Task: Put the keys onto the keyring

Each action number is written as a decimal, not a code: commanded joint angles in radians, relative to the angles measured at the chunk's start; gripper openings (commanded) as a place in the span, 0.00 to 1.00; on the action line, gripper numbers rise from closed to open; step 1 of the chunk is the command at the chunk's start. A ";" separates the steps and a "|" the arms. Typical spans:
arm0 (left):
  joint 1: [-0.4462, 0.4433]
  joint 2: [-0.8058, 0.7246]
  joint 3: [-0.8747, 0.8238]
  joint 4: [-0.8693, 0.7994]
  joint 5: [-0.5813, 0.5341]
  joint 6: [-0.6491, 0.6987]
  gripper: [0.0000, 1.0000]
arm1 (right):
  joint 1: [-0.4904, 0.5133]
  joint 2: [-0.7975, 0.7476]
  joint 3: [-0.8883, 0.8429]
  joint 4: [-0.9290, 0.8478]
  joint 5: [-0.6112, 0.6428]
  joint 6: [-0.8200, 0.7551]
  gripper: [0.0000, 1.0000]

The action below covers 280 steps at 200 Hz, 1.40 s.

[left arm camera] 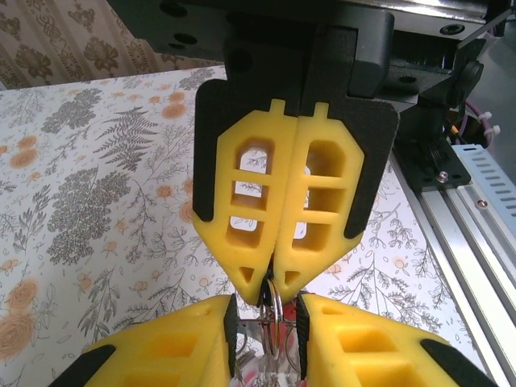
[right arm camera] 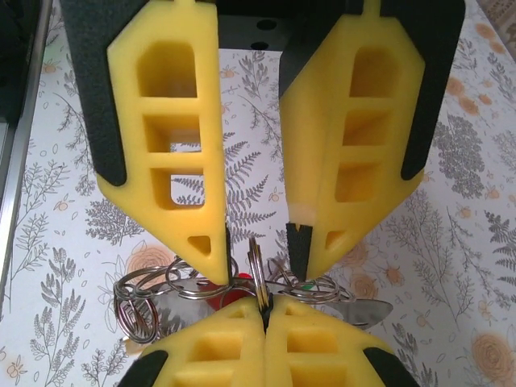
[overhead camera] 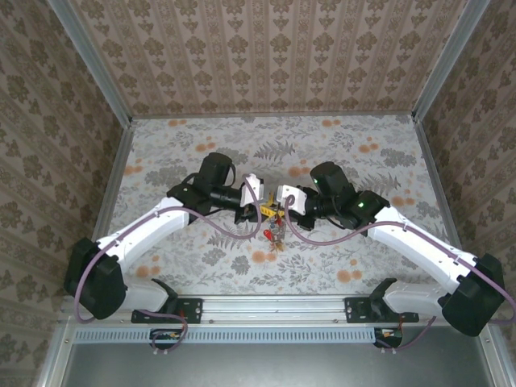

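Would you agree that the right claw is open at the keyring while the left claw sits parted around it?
No: the right wrist view shows the right claw shut on the keyring; the left claw does sit parted around it.

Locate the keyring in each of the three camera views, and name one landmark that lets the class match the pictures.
Top external: keyring at centre, between the left gripper and the right gripper.
Left wrist: keyring bottom centre, just below the right gripper's shut tips.
Right wrist: keyring lower centre, edge-on, pinched from below.
Shared landmark: the shut right gripper, holding it.
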 commanded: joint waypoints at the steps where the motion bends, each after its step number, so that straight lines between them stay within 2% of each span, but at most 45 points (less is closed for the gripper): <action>1: -0.009 0.021 0.026 0.005 -0.022 -0.015 0.25 | 0.004 -0.018 0.001 0.061 0.000 0.004 0.00; 19: -0.008 0.035 0.035 0.006 -0.038 -0.024 0.11 | 0.004 -0.024 -0.002 0.084 -0.018 0.012 0.00; 44: -0.015 0.037 0.043 0.019 -0.035 -0.035 0.09 | 0.004 -0.019 0.006 0.077 -0.018 0.013 0.00; 58: -0.015 0.035 0.046 0.023 -0.037 -0.045 0.03 | 0.004 -0.019 0.004 0.079 -0.018 0.013 0.00; 87: -0.016 0.021 0.036 0.064 -0.020 -0.082 0.00 | 0.004 -0.029 -0.013 0.102 -0.018 0.027 0.00; 109: -0.009 0.000 -0.002 0.156 0.037 -0.128 0.00 | -0.017 -0.075 -0.078 0.184 -0.056 0.072 0.24; 122: 0.004 -0.014 -0.033 0.245 0.081 -0.174 0.00 | -0.058 -0.119 -0.142 0.272 -0.133 0.137 0.30; 144: 0.018 -0.024 -0.066 0.366 0.141 -0.243 0.00 | -0.128 -0.181 -0.231 0.388 -0.235 0.238 0.25; 173: 0.019 -0.023 -0.082 0.428 0.184 -0.265 0.00 | -0.131 -0.236 -0.275 0.378 -0.242 0.261 0.22; 194: 0.019 -0.021 -0.090 0.465 0.203 -0.278 0.00 | -0.131 -0.272 -0.305 0.400 -0.237 0.291 0.15; 280: 0.005 -0.020 -0.086 0.441 0.209 -0.257 0.00 | -0.131 -0.248 -0.286 0.471 -0.212 0.299 0.17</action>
